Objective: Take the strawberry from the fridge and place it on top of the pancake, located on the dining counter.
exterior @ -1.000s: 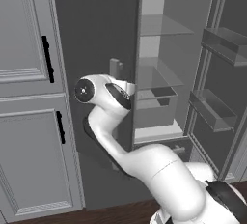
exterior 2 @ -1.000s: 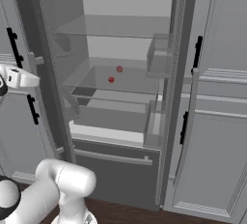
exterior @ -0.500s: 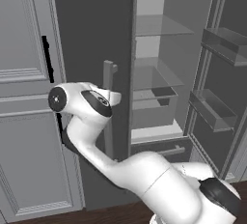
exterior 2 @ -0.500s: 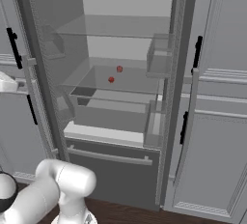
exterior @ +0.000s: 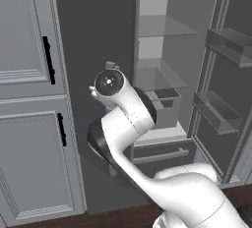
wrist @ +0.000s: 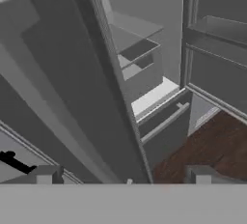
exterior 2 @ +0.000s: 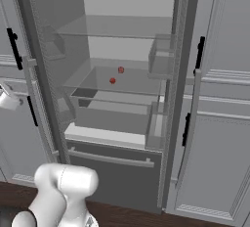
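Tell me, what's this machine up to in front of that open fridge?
The white robot arm stands at the fridge, whose doors are both swung open. Its gripper is open and holds nothing, close beside the left door. Two small red fruits sit on a clear shelf inside; one should be the strawberry it wants. Nothing has been picked up yet.

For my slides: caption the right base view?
Open fridge, two small red items on a clear shelf.
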You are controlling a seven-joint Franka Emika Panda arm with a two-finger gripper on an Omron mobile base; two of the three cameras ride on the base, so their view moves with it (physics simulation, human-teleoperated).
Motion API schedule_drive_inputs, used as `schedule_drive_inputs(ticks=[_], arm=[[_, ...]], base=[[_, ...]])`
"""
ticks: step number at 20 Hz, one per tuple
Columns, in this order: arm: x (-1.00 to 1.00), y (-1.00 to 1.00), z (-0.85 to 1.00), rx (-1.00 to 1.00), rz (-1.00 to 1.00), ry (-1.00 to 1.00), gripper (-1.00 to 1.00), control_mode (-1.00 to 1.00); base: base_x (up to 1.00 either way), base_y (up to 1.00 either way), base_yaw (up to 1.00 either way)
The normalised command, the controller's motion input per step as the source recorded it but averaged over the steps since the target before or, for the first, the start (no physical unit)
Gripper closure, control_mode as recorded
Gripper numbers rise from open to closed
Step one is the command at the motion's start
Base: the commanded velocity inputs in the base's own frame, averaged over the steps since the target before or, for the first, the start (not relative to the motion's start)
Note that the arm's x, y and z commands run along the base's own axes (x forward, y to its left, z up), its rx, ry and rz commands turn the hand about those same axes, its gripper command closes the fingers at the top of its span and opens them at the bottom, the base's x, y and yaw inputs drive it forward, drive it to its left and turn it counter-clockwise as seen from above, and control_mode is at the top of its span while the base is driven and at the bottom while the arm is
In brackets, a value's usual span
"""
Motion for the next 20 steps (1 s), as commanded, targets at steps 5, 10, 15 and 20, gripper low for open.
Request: schedule_drive_inputs(ticks=[5,10,15,20], arm=[[0.04,-1.0,-0.04,0.73,-0.02,0.4,-1.0,-1.0],[0.51,-0.64,-0.07,0.86,0.22,0.37,-1.0,-1.0],[0.89,-0.13,-0.21,0.76,0.38,0.36,-1.0,-1.0],[1.0,0.0,-0.15,0.5,0.26,0.41,-1.0,-1.0]], base=[[0.0,0.0,0.0],[0.0,0.0,0.0],[0.0,0.0,0.0],[0.0,0.0,0.0]])
